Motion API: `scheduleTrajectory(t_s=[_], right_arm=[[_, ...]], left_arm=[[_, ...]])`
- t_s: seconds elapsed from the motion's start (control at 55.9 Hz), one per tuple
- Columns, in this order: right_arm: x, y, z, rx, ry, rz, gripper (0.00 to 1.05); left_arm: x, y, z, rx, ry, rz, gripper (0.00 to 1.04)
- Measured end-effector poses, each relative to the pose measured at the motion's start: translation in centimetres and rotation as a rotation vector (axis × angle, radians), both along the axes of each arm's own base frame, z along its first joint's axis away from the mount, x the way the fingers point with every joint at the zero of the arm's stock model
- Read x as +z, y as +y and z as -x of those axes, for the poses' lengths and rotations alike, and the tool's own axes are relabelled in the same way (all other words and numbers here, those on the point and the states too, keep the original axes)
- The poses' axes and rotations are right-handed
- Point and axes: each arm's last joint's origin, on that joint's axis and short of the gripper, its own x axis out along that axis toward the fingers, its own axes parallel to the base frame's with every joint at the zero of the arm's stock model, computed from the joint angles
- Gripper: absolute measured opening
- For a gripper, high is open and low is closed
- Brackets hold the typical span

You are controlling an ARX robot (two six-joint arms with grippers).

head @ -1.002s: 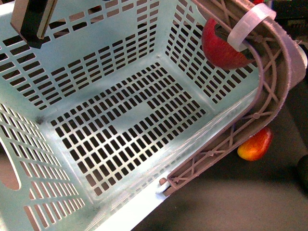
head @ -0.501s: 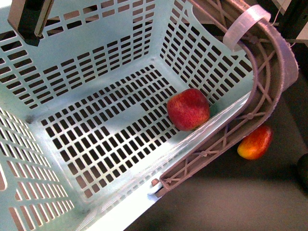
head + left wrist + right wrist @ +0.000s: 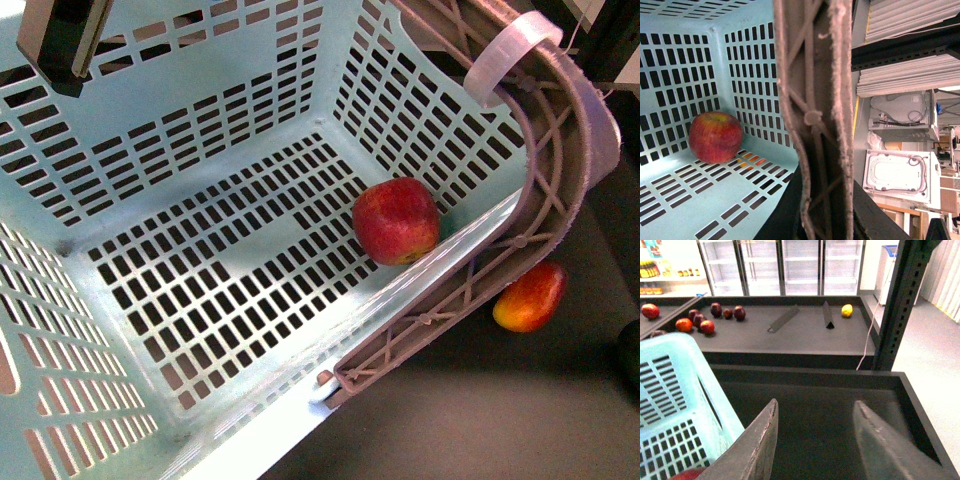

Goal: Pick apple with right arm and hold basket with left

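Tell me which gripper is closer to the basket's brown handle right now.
Left. The left gripper is clamped around the handle; the right gripper hangs open outside the basket, touching nothing.

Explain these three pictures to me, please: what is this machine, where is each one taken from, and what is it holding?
This is a robot with two arms, each ending in a gripper, a two-fingered clamp. One camera sits on its body looking forward; one rides on each wrist. The front view looks down into a pale blue slotted basket, where a red apple lies on the floor against the wall nearest the brown handle. Outside it, a red-orange mango-shaped fruit lies on the dark surface. The left wrist view shows the left gripper: its dark fingers flank a basket handle, apparently clamped on it, so that arm holds the basket. The right wrist view shows the right gripper open and empty, near the basket.
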Motion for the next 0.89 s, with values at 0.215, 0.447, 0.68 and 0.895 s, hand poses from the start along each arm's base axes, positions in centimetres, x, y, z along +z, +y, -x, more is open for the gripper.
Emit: scheduleTrajectory(t_s=[0.215,0.447,0.68,0.895], right_arm=[[-1.6,-0.4,1.8,-0.013,0.001,0.000,0.08],[-3.1,-0.4,3.7,-0.015,0.004,0.003,0.02],[-3.9,-0.4,5.0,-0.015,0.003,0.003,0.02],[-4.6,-0.4,5.8,-0.015,-0.012,0.003,0.02]], left_arm=[[0.0,0.0,0.0,-0.005,0.002,0.002,0.08],[0.0,0.0,0.0,-0.003,0.001,0.002,0.08],[0.0,0.0,0.0,-0.005,0.002,0.003,0.08],[0.0,0.0,0.0,-0.004,0.001,0.002,0.08]])
